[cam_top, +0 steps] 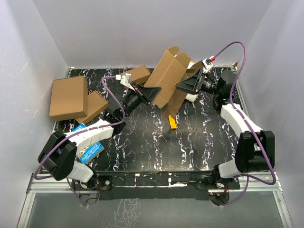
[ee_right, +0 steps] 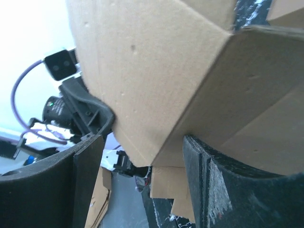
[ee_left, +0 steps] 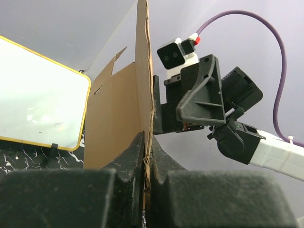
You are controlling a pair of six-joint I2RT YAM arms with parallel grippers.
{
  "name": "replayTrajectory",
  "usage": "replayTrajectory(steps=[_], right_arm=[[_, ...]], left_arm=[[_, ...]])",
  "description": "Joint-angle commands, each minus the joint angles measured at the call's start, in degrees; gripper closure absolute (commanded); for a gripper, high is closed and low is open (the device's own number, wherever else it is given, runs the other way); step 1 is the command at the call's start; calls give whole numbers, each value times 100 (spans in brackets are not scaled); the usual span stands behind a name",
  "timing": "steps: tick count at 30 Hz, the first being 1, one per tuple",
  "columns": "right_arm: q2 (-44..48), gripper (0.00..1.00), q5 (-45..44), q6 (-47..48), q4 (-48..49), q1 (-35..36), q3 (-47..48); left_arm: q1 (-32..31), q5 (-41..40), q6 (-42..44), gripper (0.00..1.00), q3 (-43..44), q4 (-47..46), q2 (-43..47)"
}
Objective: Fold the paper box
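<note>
Paper box (cam_top: 166, 78) is held tilted up above the black marbled table (cam_top: 142, 147) near its back middle, left gripper (ee_left: 146, 145) clenched on one panel's edge, right gripper (ee_right: 142, 147) spread wide around a folded corner, one finger touching cardboard, the other apart.

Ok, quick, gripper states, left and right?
Left gripper: closed on a panel of the plain brown corrugated cardboard box.
Right gripper: open, astride the box's folded corner.
</note>
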State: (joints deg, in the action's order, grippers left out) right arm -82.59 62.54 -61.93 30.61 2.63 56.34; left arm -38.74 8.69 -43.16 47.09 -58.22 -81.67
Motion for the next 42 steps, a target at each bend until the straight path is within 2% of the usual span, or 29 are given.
replayTrajectory(steps=[1, 8, 12, 19, 29, 31, 39, 42], right_arm=[[124, 27, -563, 1077, -1438, 19, 457], [100, 25, -489, 630, -827, 24, 198], [55, 25, -305, 28, 27, 25, 62], [61, 27, -166, -440, 795, 21, 1], [146, 86, -137, -579, 1131, 15, -190], [139, 92, -140, -627, 1173, 13, -226], [136, 92, -123, -824, 1518, -24, -416], [154, 60, -115, -760, 1524, -143, -453]], left_arm=[[-124, -216, 119, 100, 175, -375, 187], [-158, -128, -141, 100, 179, -622, 81], [-192, -36, -391, 100, 197, -792, -38], [-228, 50, -835, 100, 197, -1049, -353], [-238, -286, -762, 100, 81, -664, -349], [-227, -334, -747, 100, 53, -630, -340], [-230, -260, -724, 100, -28, -870, -389], [-215, -216, -666, 100, -73, -927, -322]])
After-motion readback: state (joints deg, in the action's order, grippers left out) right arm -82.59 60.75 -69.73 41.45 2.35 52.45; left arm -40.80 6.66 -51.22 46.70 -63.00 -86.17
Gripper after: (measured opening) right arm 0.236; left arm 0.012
